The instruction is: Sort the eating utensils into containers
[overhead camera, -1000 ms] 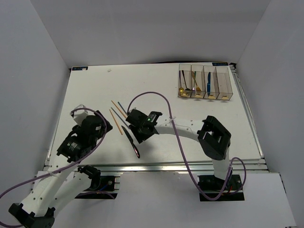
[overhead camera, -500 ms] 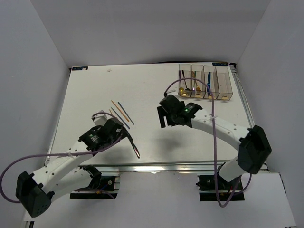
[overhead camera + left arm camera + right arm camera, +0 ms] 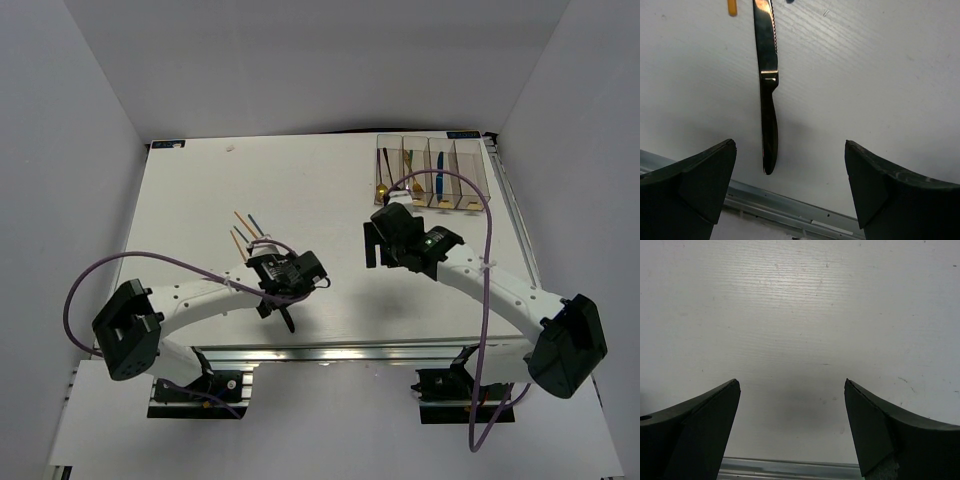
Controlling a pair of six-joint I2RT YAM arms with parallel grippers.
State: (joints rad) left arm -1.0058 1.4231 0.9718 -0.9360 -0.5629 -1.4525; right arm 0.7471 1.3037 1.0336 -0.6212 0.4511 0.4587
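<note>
Where the knife lies: the dark knife (image 3: pixel 767 100) is seen flat on the table (image 3: pixel 865 75), handle toward the front rail (image 3: pixel 790 212), near the chopsticks (image 3: pixel 243 236) and well apart from the containers (image 3: pixel 468 175).
How it will handle: it is judged stiff, slim, light and, being glossy, likely slippery; a hold across the narrow handle is advised.
Left gripper (image 3: pixel 790 144): seen spread wide above the knife, with nothing gripped or touched.
Right gripper (image 3: pixel 792 382): likewise spread wide over the table, with nothing held.

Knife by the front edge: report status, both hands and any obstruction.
Left hand open over knife, no grip. Right hand open, empty. Chopsticks near blade tip, not blocking.
</note>
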